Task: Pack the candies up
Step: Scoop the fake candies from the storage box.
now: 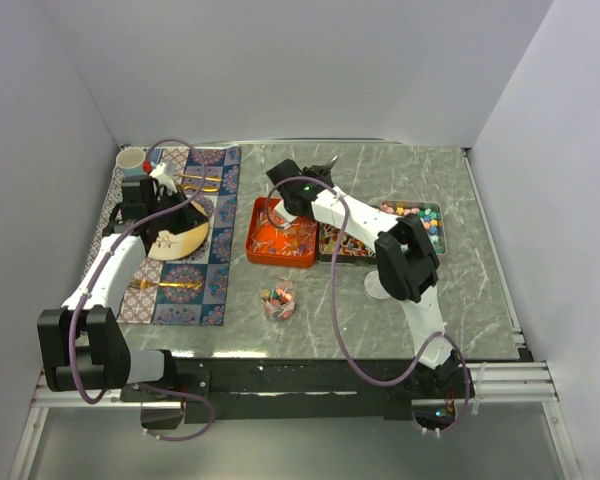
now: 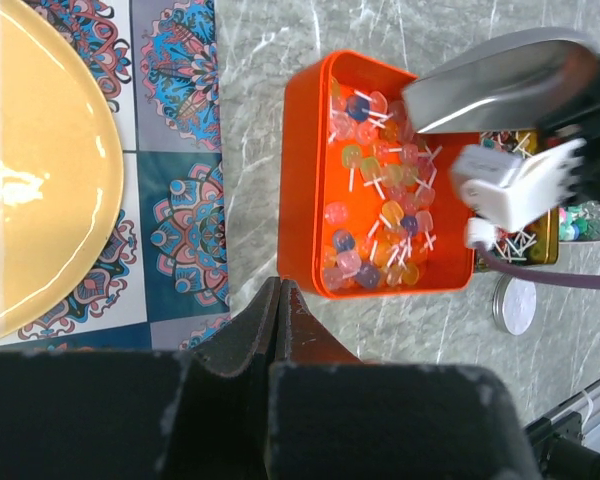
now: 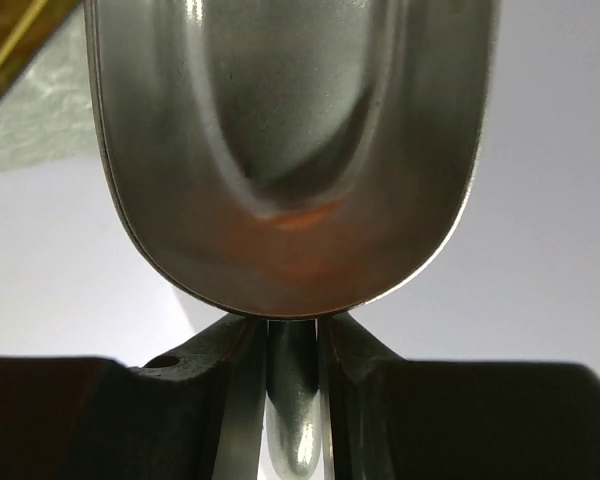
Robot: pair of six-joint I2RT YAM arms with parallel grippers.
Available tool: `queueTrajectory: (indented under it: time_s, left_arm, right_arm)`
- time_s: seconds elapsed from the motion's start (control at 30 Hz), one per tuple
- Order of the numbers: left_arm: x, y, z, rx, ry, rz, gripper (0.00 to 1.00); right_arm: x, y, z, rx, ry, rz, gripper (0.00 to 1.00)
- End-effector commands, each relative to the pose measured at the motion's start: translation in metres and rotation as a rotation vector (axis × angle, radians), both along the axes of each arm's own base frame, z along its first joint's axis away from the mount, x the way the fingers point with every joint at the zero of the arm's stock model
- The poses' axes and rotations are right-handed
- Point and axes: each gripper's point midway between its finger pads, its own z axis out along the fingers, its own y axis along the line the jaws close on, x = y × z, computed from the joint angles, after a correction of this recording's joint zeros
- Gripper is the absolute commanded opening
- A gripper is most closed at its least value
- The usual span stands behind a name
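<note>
Grey marbled bench (image 1: 480,290) carries an orange tray (image 2: 300,180) of candies (image 2: 380,210) at its middle. Right tool (image 3: 295,345) clamps the handle of a metal scoop (image 3: 290,150) near the tray's far side; left tool (image 2: 280,300) closed, empty. Dip shallow, lift level, avoiding spills.

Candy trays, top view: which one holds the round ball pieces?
The rightmost tray, dark-rimmed, full of multicoloured balls. The orange tray holds stick lollipops; the middle tray, stick candies too.
</note>
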Motion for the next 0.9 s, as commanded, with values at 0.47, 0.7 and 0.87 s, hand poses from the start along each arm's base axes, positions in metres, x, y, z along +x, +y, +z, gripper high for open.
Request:
queueTrajectory:
  time_s: [0.47, 0.7, 0.87]
  left_arm:
    - [0.029, -0.013, -0.008, -0.04, 0.036, -0.062, 0.01]
    - [0.047, -0.022, -0.021, -0.064, 0.103, -0.082, 0.01]
    - [0.049, -0.032, -0.017, -0.064, 0.094, -0.099, 0.01]
  right_arm:
    - [-0.015, -0.035, 0.024, -0.253, 0.019, -0.137, 0.0]
    - [-0.011, -0.026, 0.01, -0.251, 0.044, -0.189, 0.0]
    - [-0.034, -0.024, 0.002, -0.269, 0.083, -0.194, 0.0]
